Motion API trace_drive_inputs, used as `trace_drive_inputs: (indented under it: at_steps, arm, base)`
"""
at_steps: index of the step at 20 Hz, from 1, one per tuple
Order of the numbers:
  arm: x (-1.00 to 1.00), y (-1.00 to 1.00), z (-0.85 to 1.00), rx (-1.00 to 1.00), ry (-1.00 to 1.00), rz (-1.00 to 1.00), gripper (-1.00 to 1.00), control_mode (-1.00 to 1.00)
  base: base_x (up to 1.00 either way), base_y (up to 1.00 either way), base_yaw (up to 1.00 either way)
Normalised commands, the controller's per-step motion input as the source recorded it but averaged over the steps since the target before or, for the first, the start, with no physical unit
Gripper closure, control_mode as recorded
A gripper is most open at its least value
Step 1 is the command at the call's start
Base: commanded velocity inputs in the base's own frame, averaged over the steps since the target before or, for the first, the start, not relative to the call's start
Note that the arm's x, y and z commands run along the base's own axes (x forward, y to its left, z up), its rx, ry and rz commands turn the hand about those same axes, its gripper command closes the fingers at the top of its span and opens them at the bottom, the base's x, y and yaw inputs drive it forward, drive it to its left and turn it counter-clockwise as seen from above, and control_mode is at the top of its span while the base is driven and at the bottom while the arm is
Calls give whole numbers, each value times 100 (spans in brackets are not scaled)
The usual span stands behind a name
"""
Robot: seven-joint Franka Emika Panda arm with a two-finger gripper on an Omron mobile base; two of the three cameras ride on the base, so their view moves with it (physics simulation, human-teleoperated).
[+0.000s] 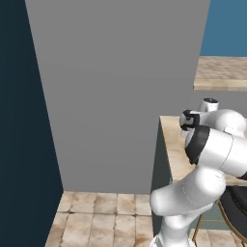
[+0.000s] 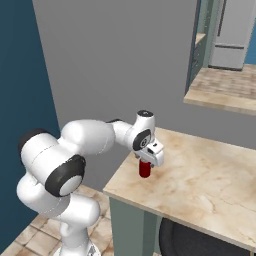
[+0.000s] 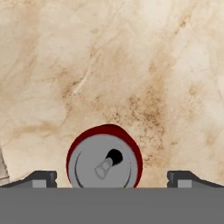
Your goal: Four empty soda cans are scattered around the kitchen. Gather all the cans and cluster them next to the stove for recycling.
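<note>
from the left base view, my arm folds up in the lower right, reaching over the near corner of the worktop [image 1: 174,144] beside a grey wall; the arm hides what it works on from this side.

over on the right base view, the hand [image 2: 148,161] hangs straight down at the worktop's near-left corner, directly over a red can [image 2: 145,170] that stands upright close to the edge. i judge the approach is from above because the can stands upright with open space overhead.

down the hand view, the can's silvery top sits low and centred, one dark fingertip [image 3: 41,178] off to each side, both apart from it. so the hand is spread wide and grips nothing. i reckon lowering comes next, then squeezing.
</note>
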Motion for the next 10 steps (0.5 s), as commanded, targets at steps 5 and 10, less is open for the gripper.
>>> trace_drive_inputs:
  at_steps: [5,10]
  arm:
    - [13,0,-11,0,0,0,-100,-100]
    - [5,0,-8,0,1,0,-100,-100]
  base:
    - [0,0,0]
    - [0,0,0]
